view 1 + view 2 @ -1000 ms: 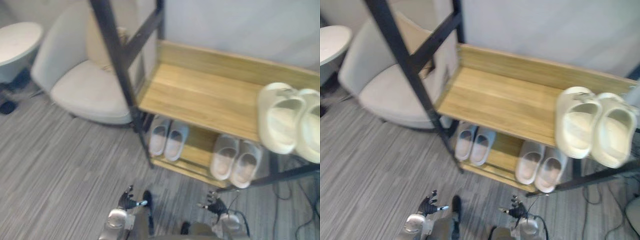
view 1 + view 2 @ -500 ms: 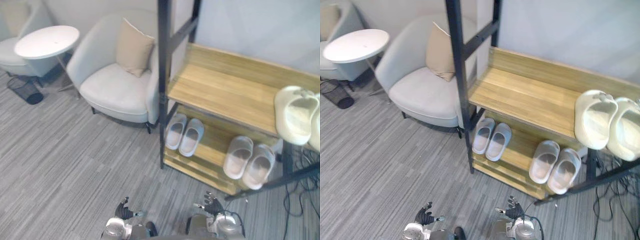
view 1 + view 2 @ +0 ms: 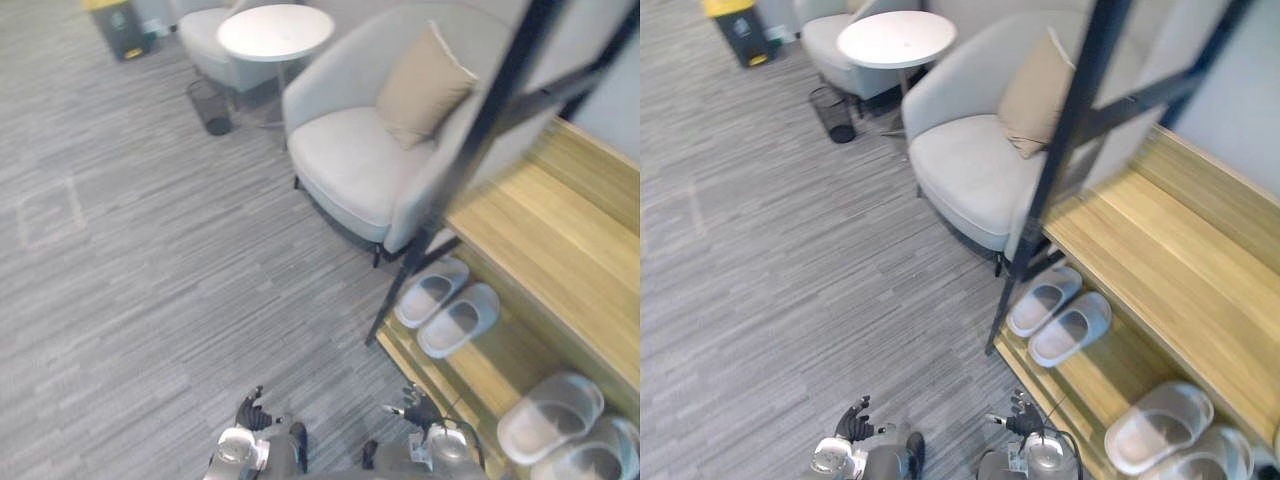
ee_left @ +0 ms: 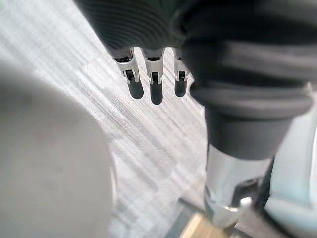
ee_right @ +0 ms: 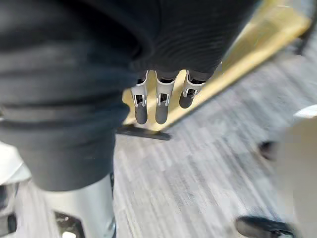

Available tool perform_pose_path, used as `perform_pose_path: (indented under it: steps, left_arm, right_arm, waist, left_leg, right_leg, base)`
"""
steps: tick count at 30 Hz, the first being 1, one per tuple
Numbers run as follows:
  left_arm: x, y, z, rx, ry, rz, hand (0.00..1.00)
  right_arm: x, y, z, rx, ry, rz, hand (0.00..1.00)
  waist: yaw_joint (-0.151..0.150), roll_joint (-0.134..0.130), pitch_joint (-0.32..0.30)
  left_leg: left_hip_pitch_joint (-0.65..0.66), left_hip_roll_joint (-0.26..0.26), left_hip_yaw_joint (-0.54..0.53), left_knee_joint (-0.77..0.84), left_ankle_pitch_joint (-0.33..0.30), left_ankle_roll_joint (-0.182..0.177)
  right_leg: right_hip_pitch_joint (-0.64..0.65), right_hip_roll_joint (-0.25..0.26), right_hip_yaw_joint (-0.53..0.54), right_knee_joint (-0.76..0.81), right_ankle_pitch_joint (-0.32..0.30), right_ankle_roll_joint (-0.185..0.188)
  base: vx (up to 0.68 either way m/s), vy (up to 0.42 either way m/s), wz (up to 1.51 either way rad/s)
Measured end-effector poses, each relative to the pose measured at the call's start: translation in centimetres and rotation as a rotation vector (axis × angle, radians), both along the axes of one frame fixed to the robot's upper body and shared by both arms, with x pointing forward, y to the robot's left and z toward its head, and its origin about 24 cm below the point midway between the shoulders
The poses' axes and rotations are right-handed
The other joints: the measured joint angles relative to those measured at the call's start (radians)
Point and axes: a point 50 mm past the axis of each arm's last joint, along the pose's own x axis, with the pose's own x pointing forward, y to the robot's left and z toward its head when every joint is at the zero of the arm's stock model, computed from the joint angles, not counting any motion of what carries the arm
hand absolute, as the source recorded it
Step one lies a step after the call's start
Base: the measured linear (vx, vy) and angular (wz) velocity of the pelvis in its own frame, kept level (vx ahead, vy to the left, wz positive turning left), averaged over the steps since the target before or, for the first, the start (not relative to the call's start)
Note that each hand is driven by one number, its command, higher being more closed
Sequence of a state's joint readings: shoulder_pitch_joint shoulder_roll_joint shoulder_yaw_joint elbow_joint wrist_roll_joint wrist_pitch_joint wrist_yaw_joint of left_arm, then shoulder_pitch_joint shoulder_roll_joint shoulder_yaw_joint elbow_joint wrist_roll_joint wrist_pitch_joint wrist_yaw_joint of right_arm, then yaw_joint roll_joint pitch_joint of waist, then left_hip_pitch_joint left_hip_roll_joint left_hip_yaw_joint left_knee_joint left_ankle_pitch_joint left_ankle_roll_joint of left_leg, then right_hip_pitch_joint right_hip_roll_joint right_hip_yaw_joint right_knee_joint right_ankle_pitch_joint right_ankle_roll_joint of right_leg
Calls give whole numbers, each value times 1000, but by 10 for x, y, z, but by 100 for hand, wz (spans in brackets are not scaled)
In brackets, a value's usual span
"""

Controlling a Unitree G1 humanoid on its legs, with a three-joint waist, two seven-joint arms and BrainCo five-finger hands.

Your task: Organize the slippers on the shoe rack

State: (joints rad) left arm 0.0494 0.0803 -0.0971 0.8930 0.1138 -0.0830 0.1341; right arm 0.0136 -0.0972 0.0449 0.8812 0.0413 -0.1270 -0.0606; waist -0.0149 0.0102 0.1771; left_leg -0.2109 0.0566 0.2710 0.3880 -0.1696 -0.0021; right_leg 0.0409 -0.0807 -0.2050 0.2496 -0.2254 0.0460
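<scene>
The shoe rack [image 3: 556, 240] stands at the right, with wooden shelves and a black post. On its lower shelf [image 3: 492, 368] lies a pair of grey slippers [image 3: 447, 305], toes pointing in. A second grey pair [image 3: 562, 428] lies further right on the same shelf. Low in front of the rack, my left hand [image 3: 252, 411] hangs open over the carpet and holds nothing. My right hand [image 3: 417, 409] is open and empty too, close to the rack's bottom edge [image 5: 257, 44]. Both wrist views show straight fingers [image 4: 149, 85] and fingers [image 5: 161, 102] above the floor.
A light grey armchair [image 3: 365, 165] with a beige cushion [image 3: 422, 85] stands against the rack's left side. Behind it are a round white table [image 3: 274, 30], a black wire bin [image 3: 211, 105] and a second chair [image 3: 830, 35]. Grey striped carpet [image 3: 150, 280] spreads to the left.
The camera has swung left: the rack now sits at the right edge and the white slippers on the upper shelf have left the picture. Both hands hang as before.
</scene>
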Motion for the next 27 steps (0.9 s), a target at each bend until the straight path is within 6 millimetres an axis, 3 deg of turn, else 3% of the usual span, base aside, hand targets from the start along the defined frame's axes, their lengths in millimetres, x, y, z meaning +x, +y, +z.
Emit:
perform_pose_path:
  steps: [1, 3, 4, 6, 7, 9, 11, 12, 13, 14, 16, 18, 20, 21, 22, 23, 27]
  left_arm:
    - [2, 1, 1, 3, -4, 3, 0]
    - [4, 2, 2, 7, -15, 14, 0]
    - [7, 2, 3, 7, -22, 23, 0]
    - [5, 2, 2, -1, -16, 43, 0]
    - [2, 2, 0, -9, -4, 65, 0]
    - [-4, 3, -3, -14, 14, 84, 0]
    - [-7, 5, -4, -17, 21, 96, 0]
    - [-9, 5, -4, -16, 27, 94, 0]
    - [-11, 8, -5, -10, 32, 98, 0]
    - [-12, 10, -5, -6, 35, 98, 0]
    - [-14, 11, -6, -6, 41, 106, 0]
    - [-14, 11, -6, -8, 40, 110, 0]
    - [-4, 9, -2, -13, 13, 106, 0]
    - [0, 9, -1, -18, 2, 111, 0]
    - [-1, 10, -1, -21, 3, 116, 0]
    - [-1, 10, -1, -21, 3, 117, 0]
    - [-5, -1, -3, -75, 0, 177, 0]
  right_arm:
    - [3, -1, 2, -5, -11, 1, 0]
    - [3, -2, 1, -4, -8, 0, 0]
    - [-1, -2, 0, -5, 1, -4, 0]
    - [1, -3, 1, -8, -3, -1, 0]
    - [-1, -4, -1, -10, 9, -1, 0]
    - [-2, -2, -2, -2, 13, -1, 0]
    - [-4, -1, -2, 0, 17, 0, 0]
    - [-5, 2, -3, 8, 21, 11, 0]
    - [-6, 5, -4, 17, 23, 20, 0]
    - [-7, 6, -4, 21, 25, 22, 0]
    - [-9, 7, -4, 23, 23, 28, 0]
    - [-9, 4, -4, 17, 24, 27, 0]
    - [-8, 1, -3, 12, 17, 24, 0]
    - [-7, 1, -2, 11, 6, 22, 0]
    - [-8, 2, -2, 13, 7, 21, 0]
    - [-10, 2, -3, 17, 13, 18, 0]
    - [-4, -4, 2, 3, -19, 10, 0]
  waist:
    - [2, 11, 6]
    - [7, 2, 7]
    - [4, 2, 4]
    - [10, 5, 5]
    - [11, 13, 8]
    - [10, 5, 10]
    - [8, 4, 9]
    - [7, -9, 5]
    - [-1, -19, 3]
    - [-5, -22, 4]
    - [-20, -23, 12]
    - [-34, -15, 17]
    - [-51, -9, 22]
    - [-56, -10, 21]
    - [-60, -21, 20]
    - [-63, -32, 16]
    - [-65, 26, 15]
  left_leg:
    - [-1, 7, 51, -8, -9, 8]
    - [-6, -30, 72, -43, -5, 5]
    - [2, 0, 200, -58, -59, 19]
    - [17, 34, 347, -55, -59, 47]
    - [14, 10, 324, -62, -42, 72]
    - [43, -39, 274, -95, -55, 73]
    - [79, -66, 229, -112, -69, 79]
    - [111, -91, 193, -131, -79, 81]
    - [144, -109, 155, -151, -85, 82]
    - [165, -115, 139, -166, -86, 83]
    - [253, -121, 77, -210, -79, 88]
    - [292, -118, 25, -234, -77, 86]
    - [323, -101, -55, -258, -85, 66]
    - [337, -96, -88, -272, -92, 53]
    - [369, -101, -129, -284, -106, 30]
    - [390, -107, -159, -284, -123, 7]
    - [380, -50, -199, -151, -137, -17]
  right_leg:
    - [21, 1, -39, -11, -6, 6]
    - [45, -31, -112, -24, -24, 16]
    - [53, -43, -161, -44, -30, 23]
    - [64, -59, -207, -66, -37, 34]
    - [76, -71, -225, -63, -40, 39]
    - [88, -105, -228, 4, -43, 44]
    - [33, -148, -200, 204, -43, 57]
    - [-32, -182, -137, 401, -28, 68]
    - [-99, -183, -79, 561, -31, 56]
    - [-131, -175, -53, 622, -35, 51]
    - [-232, -103, 24, 693, -79, 42]
    - [-290, -60, 30, 618, -99, 25]
    - [-374, 9, 82, 406, -87, 16]
    - [-393, 36, 118, 286, -44, 19]
    - [-391, 53, 170, 134, 48, 15]
    - [-388, 50, 191, 117, 173, -26]
    - [-353, 47, 118, 217, 45, -59]
  base:
    - [58, 53, 96]
    - [77, 65, 125]
    - [125, 62, 126]
    - [147, 51, 116]
    - [142, 75, 89]
    - [197, 154, 84]
    - [219, 209, 78]
    - [299, 224, 84]
    - [323, 197, 80]
    - [372, 121, 85]
    - [378, 24, 88]
    - [375, -50, 90]
    - [409, -109, 110]
    - [350, -123, 108]
    - [457, -176, 107]
    - [480, -200, 96]
    - [619, -233, 64]
